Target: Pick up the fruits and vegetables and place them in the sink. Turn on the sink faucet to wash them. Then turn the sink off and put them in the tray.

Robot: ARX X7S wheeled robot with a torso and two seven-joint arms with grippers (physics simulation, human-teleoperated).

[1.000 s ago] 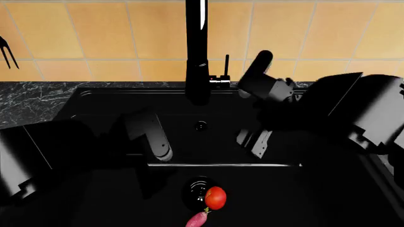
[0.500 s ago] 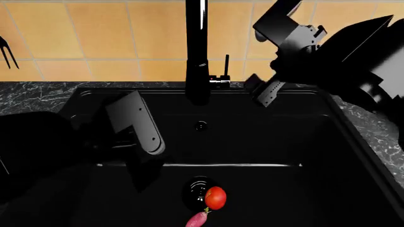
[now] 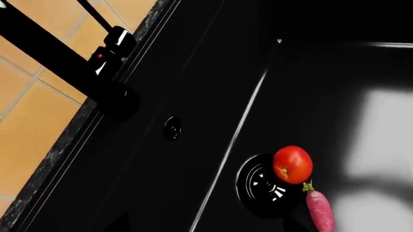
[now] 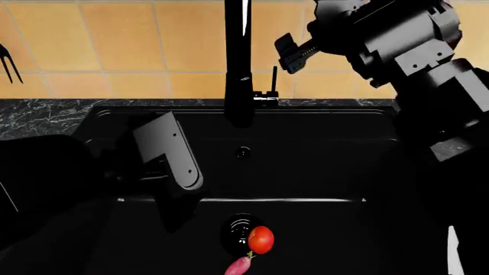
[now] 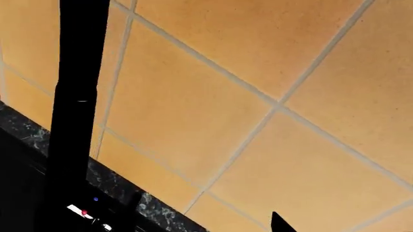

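A: Which step is this?

B: Faucet-on, by the look of it. The tomato (image 4: 260, 239) and radish (image 4: 238, 266) are already in the sink (image 4: 321, 137), tomato at the drain's rim, radish touching it on the side away from the faucet (image 4: 238, 63).

A: And the arms?

B: The right gripper (image 4: 294, 52) hangs above the faucet's side lever (image 4: 274, 80), near the spout, apart from both. Jaws look wide open w/ nothing between them, though it's dark and hard to be sure. The left gripper (image 4: 169, 154) hovers well above the sink, off to the robot's left of the faucet; can't tell how its jaws stand, nothing visibly held.

A: Next move?

B: Probably bring the right gripper down onto that thin lever and push it, approx. w/o knocking the spout.

A: Obstacles?

B: The spout itself crowds the lever. A fork-like utensil (image 4: 8, 63) hangs on the tile wall, well apart from the faucet. Tray isn't in view.
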